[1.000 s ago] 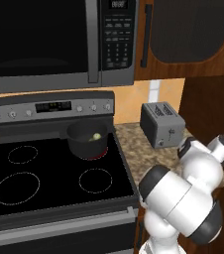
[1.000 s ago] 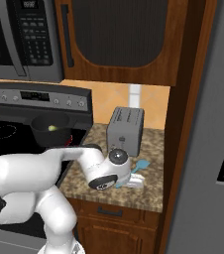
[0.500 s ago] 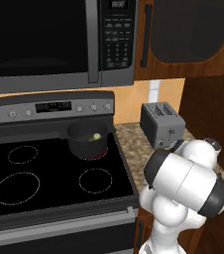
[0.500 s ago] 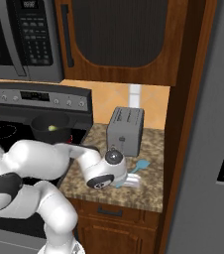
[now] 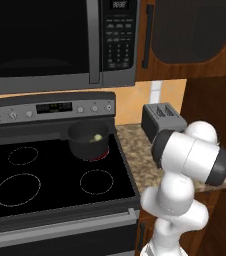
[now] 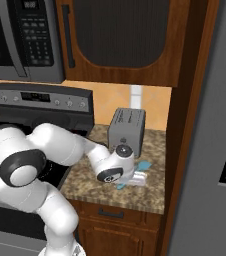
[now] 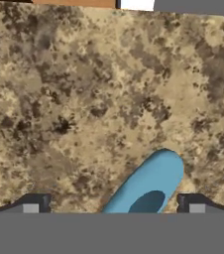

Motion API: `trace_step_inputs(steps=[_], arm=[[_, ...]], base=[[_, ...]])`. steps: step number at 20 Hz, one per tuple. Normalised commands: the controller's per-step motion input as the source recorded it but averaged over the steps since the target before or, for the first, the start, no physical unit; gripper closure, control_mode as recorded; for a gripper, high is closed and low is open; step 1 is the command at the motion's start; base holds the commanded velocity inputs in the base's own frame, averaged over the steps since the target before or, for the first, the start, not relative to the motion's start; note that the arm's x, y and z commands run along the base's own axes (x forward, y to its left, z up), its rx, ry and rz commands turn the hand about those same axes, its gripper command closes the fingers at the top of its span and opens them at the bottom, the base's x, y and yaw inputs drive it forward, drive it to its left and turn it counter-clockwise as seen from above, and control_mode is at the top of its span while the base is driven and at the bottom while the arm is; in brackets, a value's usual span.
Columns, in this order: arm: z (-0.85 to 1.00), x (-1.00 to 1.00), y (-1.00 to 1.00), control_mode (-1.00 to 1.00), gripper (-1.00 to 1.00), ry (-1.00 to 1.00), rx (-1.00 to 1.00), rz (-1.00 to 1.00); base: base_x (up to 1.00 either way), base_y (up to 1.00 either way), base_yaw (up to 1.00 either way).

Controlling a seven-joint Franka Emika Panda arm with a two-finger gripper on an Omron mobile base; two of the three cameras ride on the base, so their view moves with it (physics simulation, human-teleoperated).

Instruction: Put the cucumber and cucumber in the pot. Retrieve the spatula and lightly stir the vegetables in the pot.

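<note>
The light blue spatula [image 7: 146,186] lies flat on the speckled granite counter [image 7: 84,99], its handle end between my two dark fingertips [image 7: 34,204]. My gripper [image 7: 113,206] is open and straddles the spatula low over the counter. From the right base view the hand [image 6: 135,179] hangs over the spatula [image 6: 143,165] in front of the toaster. The dark pot [image 5: 88,140] stands on the stove's back right burner, and a yellow-green cucumber [image 5: 97,137] shows inside it. A second cucumber cannot be made out.
A grey toaster [image 6: 127,129] stands on the counter just behind the spatula. The black stove [image 5: 45,175] lies left of the counter, with a microwave [image 5: 60,40] above it. A wooden cabinet side [image 6: 185,125] bounds the counter on the right.
The arm's elbow has swung up and over while the hand stayed above the spatula and settled a little lower. Pot and cucumber have not moved.
</note>
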Motion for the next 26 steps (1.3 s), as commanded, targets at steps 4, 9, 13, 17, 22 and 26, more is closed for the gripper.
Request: trace_step_inputs(steps=[4,9,13,17,22,26], arm=[[-0.34,0.18,0.05,-1.00,1.00,0.07,0.04,-0.32],[-0.27,0.00,0.01,-1.00,1.00,0.02,0.05,-0.31],[0.01,-0.09,0.22,-1.00,1.00,0.00,0.01,-0.25],[0.55,-0.60,0.18,-1.00,1.00,-0.01,-0.02,-0.14],[1.00,-0.93,0.01,-1.00,1.00,0.00,-0.03,-0.13],[1.00,-0.83,0.14,-1.00,1.00,0.10,-0.07,-0.06]], base=[[0.00,0.00,0.00],[0.00,0.00,0.00],[0.00,0.00,0.00],[0.00,0.00,0.00],[0.00,0.00,0.00],[0.00,0.00,0.00]])
